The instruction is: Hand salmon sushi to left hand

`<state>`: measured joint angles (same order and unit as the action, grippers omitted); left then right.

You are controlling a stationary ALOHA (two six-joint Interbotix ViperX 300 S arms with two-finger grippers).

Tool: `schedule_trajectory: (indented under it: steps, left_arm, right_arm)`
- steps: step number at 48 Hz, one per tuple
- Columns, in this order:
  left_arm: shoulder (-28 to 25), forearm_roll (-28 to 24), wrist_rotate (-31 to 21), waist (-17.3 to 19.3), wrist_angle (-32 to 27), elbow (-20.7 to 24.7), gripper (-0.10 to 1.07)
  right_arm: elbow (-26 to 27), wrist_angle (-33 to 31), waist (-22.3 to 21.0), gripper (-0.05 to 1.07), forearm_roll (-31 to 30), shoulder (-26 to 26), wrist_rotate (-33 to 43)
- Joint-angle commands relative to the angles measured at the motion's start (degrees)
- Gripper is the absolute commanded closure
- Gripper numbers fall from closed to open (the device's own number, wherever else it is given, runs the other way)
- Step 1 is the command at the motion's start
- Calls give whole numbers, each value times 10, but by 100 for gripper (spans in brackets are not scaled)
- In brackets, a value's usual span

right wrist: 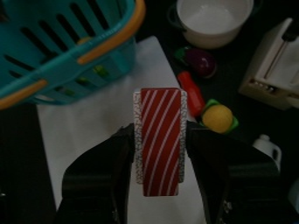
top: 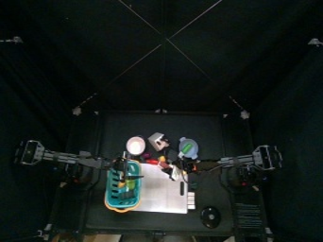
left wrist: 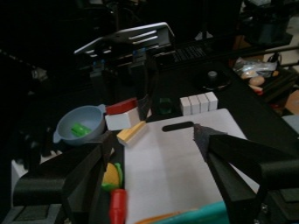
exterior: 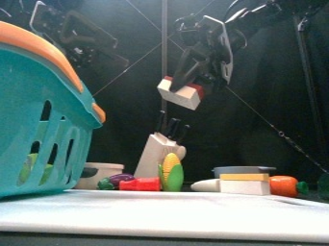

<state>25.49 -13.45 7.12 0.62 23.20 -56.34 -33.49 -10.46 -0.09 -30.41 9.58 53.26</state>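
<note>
Above white mat (right wrist: 82, 122): salmon sushi (right wrist: 160, 136) clamped in right end effector (right wrist: 162, 144).

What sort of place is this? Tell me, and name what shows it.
Likely a robot test pen staged as a toy kitchen: black curtains around a small table, a teal basket, toy corn, and the right claw holding striped salmon sushi.

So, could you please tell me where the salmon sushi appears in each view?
Top view: too small to pick out.
Front view: the salmon sushi held high, centre.
Left wrist view: left of centre.
Right wrist view: centre, gripped by the right hand.
Shared landmark: the teal basket.
</note>
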Motion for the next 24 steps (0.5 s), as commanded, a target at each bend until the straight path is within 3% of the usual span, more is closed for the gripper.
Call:
schedule_trajectory:
  steps: [1,11,24]
  left_arm:
    - [-11,-33,24,4,16,24,-6]
    - [-53,-67,134,11,65,35,-5]
    - [-102,-28,242,13,96,57,-5]
  right_arm:
    - [-1,43,-5,50,4,22,-1]
    - [-11,91,-7,51,10,24,0]
    - [-10,105,-6,51,14,18,0]
